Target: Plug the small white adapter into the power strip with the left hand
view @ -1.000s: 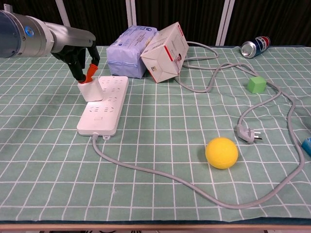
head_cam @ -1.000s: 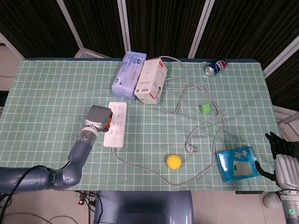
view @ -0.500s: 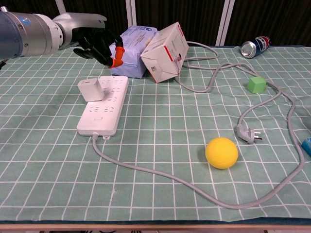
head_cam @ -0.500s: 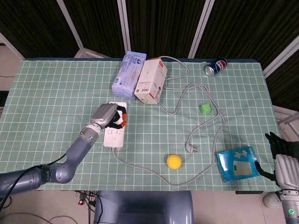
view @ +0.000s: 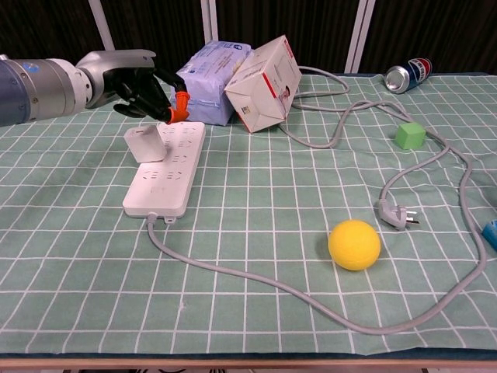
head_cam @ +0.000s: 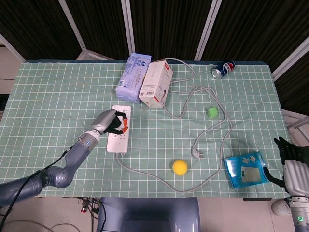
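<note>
Small white cube adapter sits upright on the left edge of the long white plastic power strip, strip's long axis running away from the robot; left hand hovers just behind and above it, fingers nearly closed, holding nothing.

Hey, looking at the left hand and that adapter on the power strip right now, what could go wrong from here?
The small white adapter stands on the power strip looking slightly tilted, so it may not be fully seated. The left hand hovers close above it with nothing held; a stray move of its fingers might knock the adapter loose. The strip lies loose on the cloth, so any push could slide it instead of seating the plug.
</note>
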Available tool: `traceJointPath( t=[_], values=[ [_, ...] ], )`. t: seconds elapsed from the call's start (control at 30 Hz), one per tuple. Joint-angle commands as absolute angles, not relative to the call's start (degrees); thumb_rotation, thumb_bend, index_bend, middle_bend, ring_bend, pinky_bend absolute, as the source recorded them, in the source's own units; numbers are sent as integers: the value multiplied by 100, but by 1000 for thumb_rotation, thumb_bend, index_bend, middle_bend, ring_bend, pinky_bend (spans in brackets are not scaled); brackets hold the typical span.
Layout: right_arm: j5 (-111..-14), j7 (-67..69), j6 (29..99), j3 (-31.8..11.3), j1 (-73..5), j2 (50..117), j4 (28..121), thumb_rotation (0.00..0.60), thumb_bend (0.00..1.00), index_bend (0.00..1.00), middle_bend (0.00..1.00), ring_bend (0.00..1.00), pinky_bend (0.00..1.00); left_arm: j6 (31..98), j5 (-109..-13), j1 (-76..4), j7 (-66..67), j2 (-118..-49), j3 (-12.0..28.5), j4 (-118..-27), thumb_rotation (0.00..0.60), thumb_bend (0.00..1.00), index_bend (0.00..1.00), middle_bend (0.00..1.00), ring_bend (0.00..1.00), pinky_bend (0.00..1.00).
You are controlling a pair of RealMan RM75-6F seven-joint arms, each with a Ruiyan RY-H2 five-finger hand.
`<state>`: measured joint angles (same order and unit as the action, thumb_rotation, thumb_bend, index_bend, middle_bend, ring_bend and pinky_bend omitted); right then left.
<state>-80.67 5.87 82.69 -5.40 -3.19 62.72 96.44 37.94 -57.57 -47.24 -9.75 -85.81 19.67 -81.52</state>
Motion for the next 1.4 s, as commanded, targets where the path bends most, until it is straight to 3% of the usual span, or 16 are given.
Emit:
traceJointPath(
  t=[0.03,1.4],
  values=[
    [-8067,580,8269,-541,-320,6275,9644,600,396,0,0,0,40,3776,-5988,-4652,-1209,-8590,1930,-8041,600,568,854,1000,927,1000],
    [-8038,592,8239,-545,-324,6276,9647,600,396,0,0,0,40,3652,-6303,-4933,-1504,-9142,1565,-7138,600,568,855,1000,926,1000]
  ],
)
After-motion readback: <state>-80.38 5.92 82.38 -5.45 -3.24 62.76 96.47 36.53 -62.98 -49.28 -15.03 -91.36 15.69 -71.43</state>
